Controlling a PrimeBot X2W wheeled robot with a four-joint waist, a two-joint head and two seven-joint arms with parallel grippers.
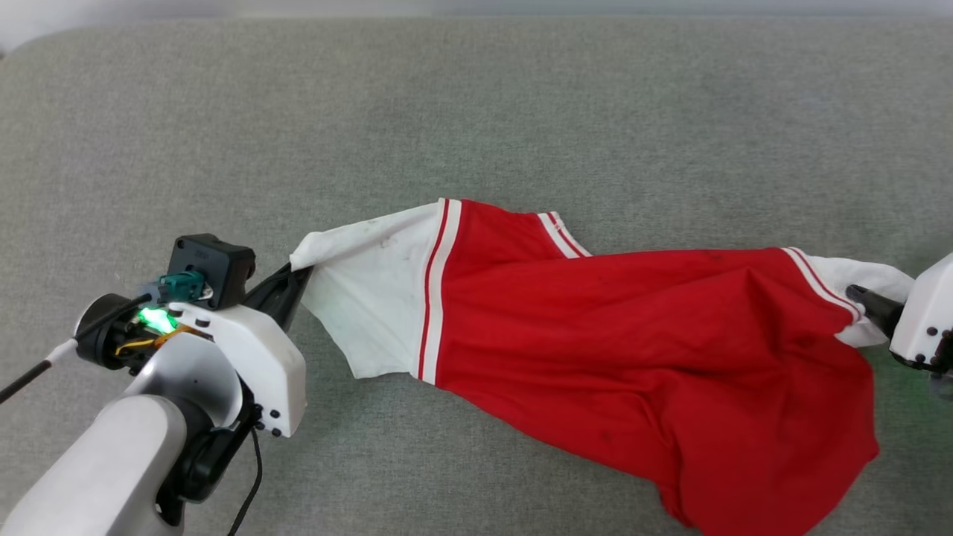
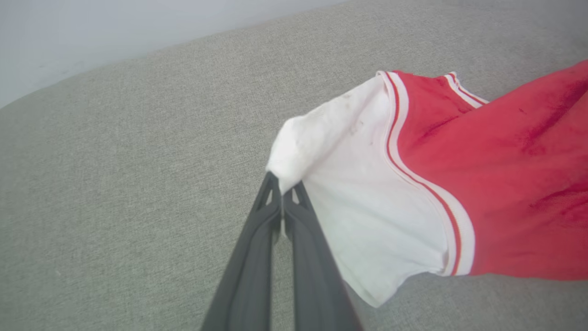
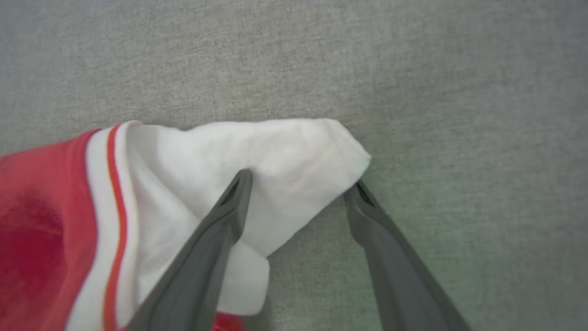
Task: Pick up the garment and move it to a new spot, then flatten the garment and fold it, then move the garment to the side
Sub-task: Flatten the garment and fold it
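Gripping garment (image 1: 640, 335) sleeve, left end effector (image 2: 281, 186) closed

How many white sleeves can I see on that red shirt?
2. One sleeve is at the shirt's left end, pinched in the shut left pincer; the other sleeve is at its right end, between the open right pincer's fingers.

The thin red fabric shirt with white sleeves (image 1: 640, 335) runs off the head view's bottom edge; the right edge crops the right gripper (image 1: 864, 298).
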